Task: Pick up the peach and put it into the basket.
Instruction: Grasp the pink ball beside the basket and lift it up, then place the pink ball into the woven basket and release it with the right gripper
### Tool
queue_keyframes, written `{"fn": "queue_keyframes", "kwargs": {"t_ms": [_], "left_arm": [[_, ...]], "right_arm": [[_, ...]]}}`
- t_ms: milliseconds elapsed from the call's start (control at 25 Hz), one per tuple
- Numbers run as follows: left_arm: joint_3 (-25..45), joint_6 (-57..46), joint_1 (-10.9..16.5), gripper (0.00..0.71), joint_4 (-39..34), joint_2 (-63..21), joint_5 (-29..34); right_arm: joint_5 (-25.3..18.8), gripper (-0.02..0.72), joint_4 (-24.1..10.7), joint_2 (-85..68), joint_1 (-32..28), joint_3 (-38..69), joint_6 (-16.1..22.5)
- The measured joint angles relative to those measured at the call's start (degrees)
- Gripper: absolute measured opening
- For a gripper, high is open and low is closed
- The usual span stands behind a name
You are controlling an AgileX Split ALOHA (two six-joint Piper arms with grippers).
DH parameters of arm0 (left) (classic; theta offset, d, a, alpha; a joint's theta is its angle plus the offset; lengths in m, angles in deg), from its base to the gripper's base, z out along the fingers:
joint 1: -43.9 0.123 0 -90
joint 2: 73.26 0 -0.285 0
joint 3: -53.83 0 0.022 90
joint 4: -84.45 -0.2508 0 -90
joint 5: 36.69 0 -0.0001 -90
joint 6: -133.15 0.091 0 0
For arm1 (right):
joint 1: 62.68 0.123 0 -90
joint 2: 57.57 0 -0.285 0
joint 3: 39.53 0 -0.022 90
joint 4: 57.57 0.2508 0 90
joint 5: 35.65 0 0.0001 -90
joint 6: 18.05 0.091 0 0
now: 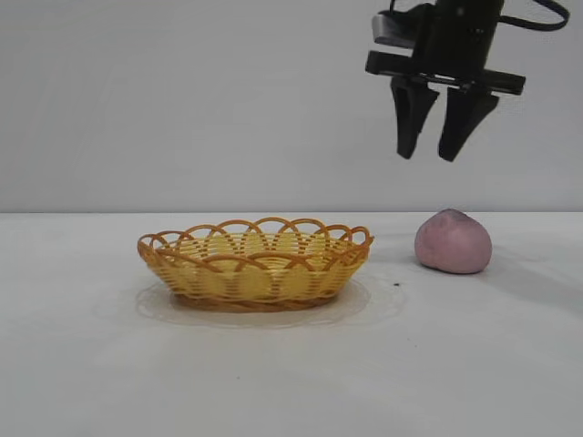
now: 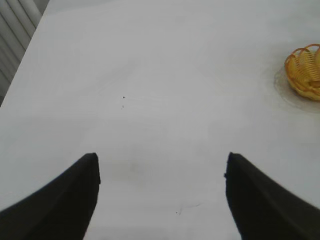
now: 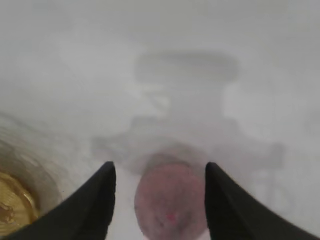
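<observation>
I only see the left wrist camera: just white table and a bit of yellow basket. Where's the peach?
Observer: The dusty pink rounded peach sits on the white table, to the right of the yellow-orange woven wicker basket in the exterior view, not touching it.
Operator: Is anything inside the basket?
Observer: Nothing shows in it.
Operator: Who's getting the peach?
Observer: The right gripper hangs open above it, pointing down, holding nothing.
Operator: Is it lined up?
Observer: In the right wrist view the peach lies between its two black fingers.
</observation>
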Motion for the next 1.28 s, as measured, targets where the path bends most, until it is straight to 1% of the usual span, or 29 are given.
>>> {"fn": "queue_keyframes", "kwargs": {"t_ms": [120,200,240,320,360,400,440,480,520,640,760,960,1080,1200,1240,1280], "left_arm": [[0.00,0.22,0.00,0.516,0.04,0.00,0.00],[0.00,0.21,0.00,0.516,0.04,0.00,0.00],[0.00,0.21,0.00,0.516,0.04,0.00,0.00],[0.00,0.21,0.00,0.516,0.04,0.00,0.00],[0.00,0.21,0.00,0.516,0.04,0.00,0.00],[0.00,0.21,0.00,0.516,0.13,0.00,0.00],[0.00,0.21,0.00,0.516,0.13,0.00,0.00],[0.00,0.21,0.00,0.516,0.13,0.00,0.00],[0.00,0.21,0.00,0.516,0.13,0.00,0.00],[0.00,0.21,0.00,0.516,0.13,0.00,0.00],[0.00,0.21,0.00,0.516,0.13,0.00,0.00],[0.00,0.21,0.00,0.516,0.13,0.00,0.00],[0.00,0.21,0.00,0.516,0.13,0.00,0.00],[0.00,0.21,0.00,0.516,0.13,0.00,0.00],[0.00,0.21,0.00,0.516,0.13,0.00,0.00],[0.00,0.21,0.00,0.516,0.13,0.00,0.00]], "right_arm": [[-3.74,0.383,-0.43,2.95,0.00,-0.07,0.15],[-5.43,0.383,-0.43,5.63,0.00,-0.07,0.01],[-5.55,0.324,-0.13,7.25,0.00,-0.07,-0.74],[-5.82,0.167,0.79,9.14,0.00,-0.20,-2.76],[-5.97,0.104,1.11,9.24,0.21,-0.29,-3.15],[-5.82,0.067,1.23,8.55,0.53,-0.44,-3.25],[-5.36,0.048,1.23,7.59,0.89,-0.44,-3.51],[-5.20,0.062,1.11,6.64,1.67,-0.44,-3.76],[-5.07,0.000,0.98,5.30,2.64,-0.44,-3.88],[-3.56,0.000,1.00,0.32,6.64,-0.32,-4.32],[-3.37,0.000,1.73,-4.09,11.93,-0.32,-4.45],[-3.59,0.000,3.97,-2.75,19.20,-0.32,-4.34],[-3.59,0.000,4.11,0.29,21.68,-0.32,-4.23],[-3.38,0.000,4.33,3.52,22.61,-0.32,-3.66],[-3.24,0.062,4.33,4.40,22.70,-0.32,-2.98],[-2.98,0.062,4.33,5.09,22.70,-0.32,-2.64]]}}
